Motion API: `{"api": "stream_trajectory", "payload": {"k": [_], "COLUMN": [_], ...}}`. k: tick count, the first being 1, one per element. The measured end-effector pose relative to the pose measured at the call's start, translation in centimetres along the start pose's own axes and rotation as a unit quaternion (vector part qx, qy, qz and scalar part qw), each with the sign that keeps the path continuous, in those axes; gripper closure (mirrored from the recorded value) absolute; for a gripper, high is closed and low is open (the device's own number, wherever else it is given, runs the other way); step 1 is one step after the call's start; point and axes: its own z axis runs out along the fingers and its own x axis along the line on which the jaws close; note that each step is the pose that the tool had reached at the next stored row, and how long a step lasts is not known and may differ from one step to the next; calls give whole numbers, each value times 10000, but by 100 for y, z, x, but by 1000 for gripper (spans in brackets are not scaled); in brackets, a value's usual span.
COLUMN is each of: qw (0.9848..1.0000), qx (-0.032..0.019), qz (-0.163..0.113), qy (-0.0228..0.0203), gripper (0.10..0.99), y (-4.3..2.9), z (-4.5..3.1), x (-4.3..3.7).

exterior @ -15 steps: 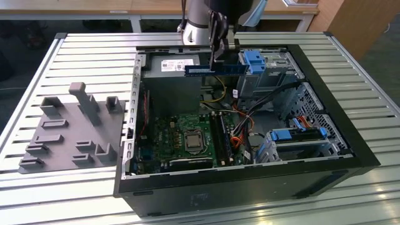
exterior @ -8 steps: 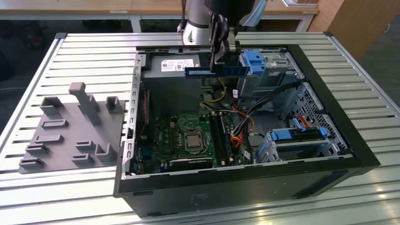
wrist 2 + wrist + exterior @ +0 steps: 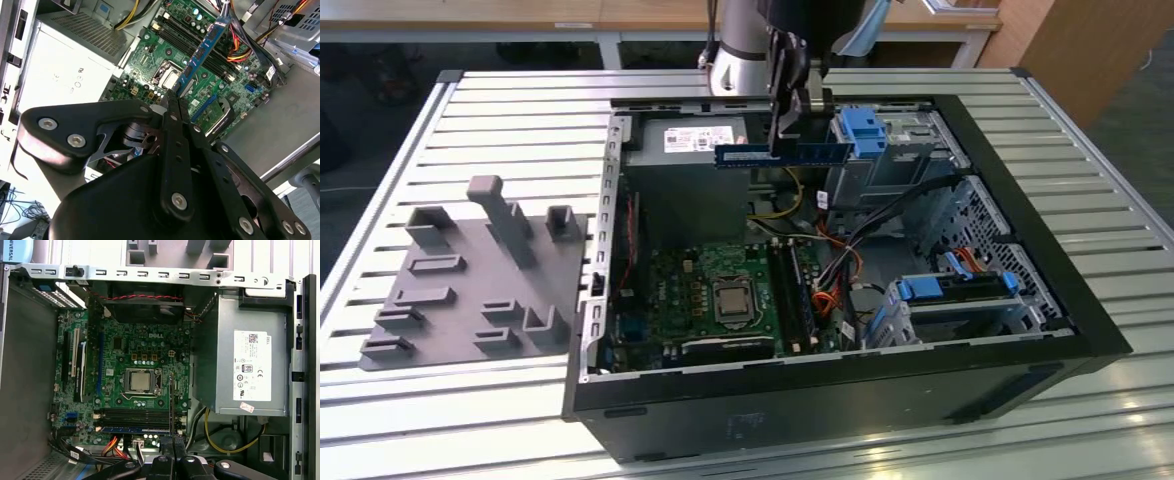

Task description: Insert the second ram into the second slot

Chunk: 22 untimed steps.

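In the exterior view the fingers (image 3: 783, 100) cover the middle of the ram (image 3: 747, 153); the arm (image 3: 744, 45) above them runs off the top edge. In the second wrist view the fingers hide the ram's nearer half.

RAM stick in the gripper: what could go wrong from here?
1. The gripper holds the ram above the case, crosswise to the slots; lowered without turning, it would likely jam.
2. A blue stick seems already seated in one slot; the ram could knock it.
3. Orange cables lie beside the slots and might snag.
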Motion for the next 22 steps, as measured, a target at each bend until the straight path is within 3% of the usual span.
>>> {"api": "stream_trajectory", "payload": {"k": [22], "qw": [9998], "qx": [4], "qz": [207], "qy": [-8], "gripper": [965], "y": [0], "z": [0], "x": [0]}}
